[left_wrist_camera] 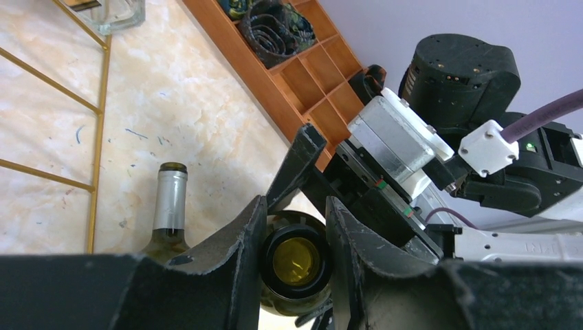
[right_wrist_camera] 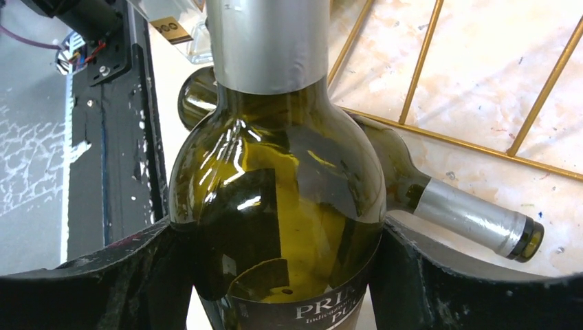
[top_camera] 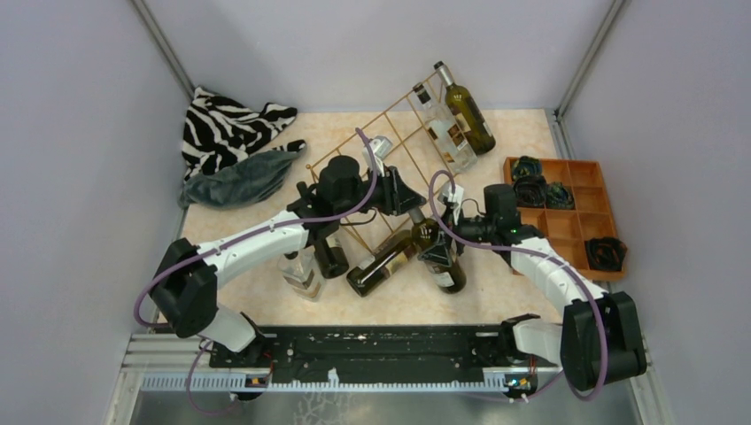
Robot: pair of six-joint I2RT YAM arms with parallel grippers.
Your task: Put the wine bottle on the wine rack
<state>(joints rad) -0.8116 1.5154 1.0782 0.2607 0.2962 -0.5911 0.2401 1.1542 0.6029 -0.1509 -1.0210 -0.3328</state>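
Wine bottle [right_wrist_camera: 275, 206]: dark green, silver-foiled neck, at near edge of wine rack [top_camera: 383, 144]; body clamped by right gripper [right_wrist_camera: 278, 237], mouth pinched in left gripper [left_wrist_camera: 294, 230].

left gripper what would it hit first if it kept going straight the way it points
The wine bottle: its mouth sits between the jaws. Just behind, though depth is unclear, the right gripper holding it.

We see the left gripper [left_wrist_camera: 295, 230] fingers [left_wrist_camera: 237, 247] pressed either side of the wine bottle [left_wrist_camera: 295, 265] mouth, seen end-on, right arm [left_wrist_camera: 460, 75] just behind, second foil-necked bottle [left_wrist_camera: 170, 206] lying on the table [left_wrist_camera: 206, 103] beside the gold wine rack [left_wrist_camera: 98, 137], orange tray [left_wrist_camera: 271, 96] beyond.
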